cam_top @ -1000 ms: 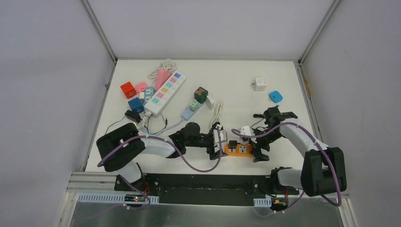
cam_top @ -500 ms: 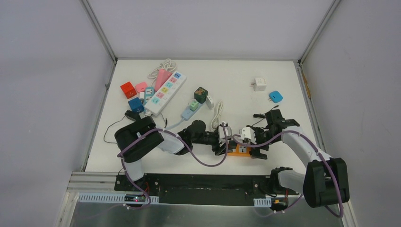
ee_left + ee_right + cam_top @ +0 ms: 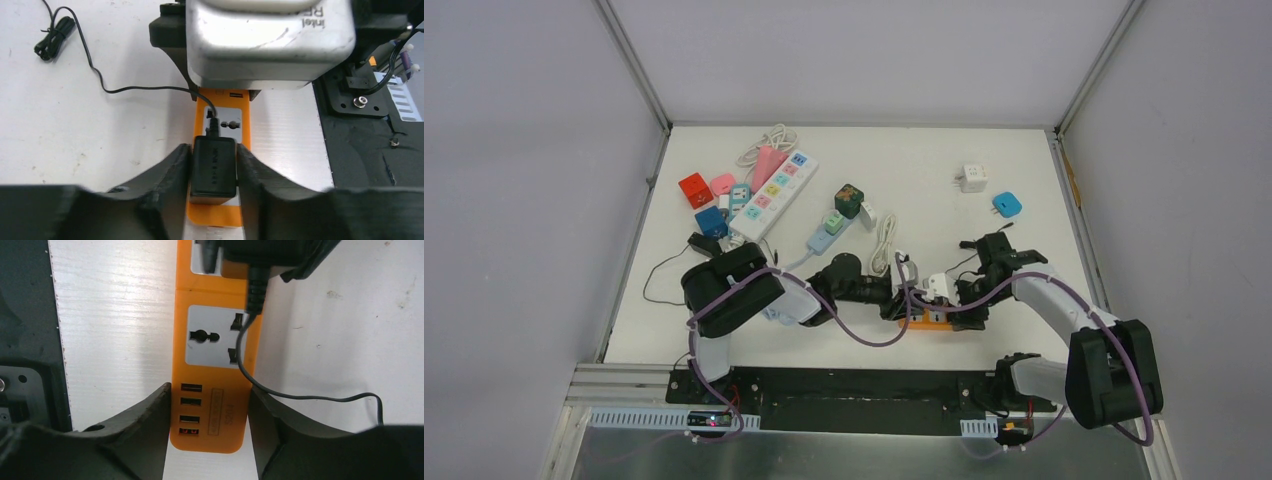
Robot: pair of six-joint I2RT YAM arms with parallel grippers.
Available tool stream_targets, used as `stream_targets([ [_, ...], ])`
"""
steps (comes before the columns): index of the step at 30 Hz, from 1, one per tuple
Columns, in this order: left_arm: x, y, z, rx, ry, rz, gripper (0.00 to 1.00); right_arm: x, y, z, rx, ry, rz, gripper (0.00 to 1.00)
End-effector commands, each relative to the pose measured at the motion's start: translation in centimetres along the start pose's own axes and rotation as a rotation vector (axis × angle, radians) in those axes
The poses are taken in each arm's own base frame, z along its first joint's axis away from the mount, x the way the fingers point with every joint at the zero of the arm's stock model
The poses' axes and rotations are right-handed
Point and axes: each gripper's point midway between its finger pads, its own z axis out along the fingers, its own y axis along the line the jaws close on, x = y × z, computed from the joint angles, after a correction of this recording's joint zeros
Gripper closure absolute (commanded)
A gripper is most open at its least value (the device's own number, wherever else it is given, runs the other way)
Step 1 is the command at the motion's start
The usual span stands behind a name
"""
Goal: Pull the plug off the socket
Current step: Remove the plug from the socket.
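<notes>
Now | plug clamped in left tool | socket in right tool

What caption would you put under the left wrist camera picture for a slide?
Left gripper pinching the black plug that sits in the orange socket strip, its thin cord trailing away.

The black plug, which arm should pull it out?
Left. The left gripper squeezes the black plug on both sides, while the right gripper clamps the orange power strip, so it can hold that down.
</notes>
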Motion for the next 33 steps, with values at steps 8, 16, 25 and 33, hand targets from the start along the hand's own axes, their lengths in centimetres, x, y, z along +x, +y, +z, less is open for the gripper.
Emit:
stream_targets([
  [8,-2.2,0.1,0.4,-0.006,-0.015,0.079,1.00,0.0,-0.5,0.0,-0.006,0.025,-0.015,0.75],
  [16,-2.3,0.5,-0.7,-0.099,0.024,0.103,1.00,0.5,-0.6,0.1,-0.013,0.061,-0.018,0.93],
  [25,-3.4,0.8,-1.6,-0.107,-0.141,-0.072,1.00,0.7,0.0,-0.1,-0.068,0.087,-0.024,1.00],
  [33,-6.3,2.0,-3.9,-0.234,-0.212,-0.090,1.00,-0.8,-0.3,-0.6,-0.047,0.031,0.010,0.67],
])
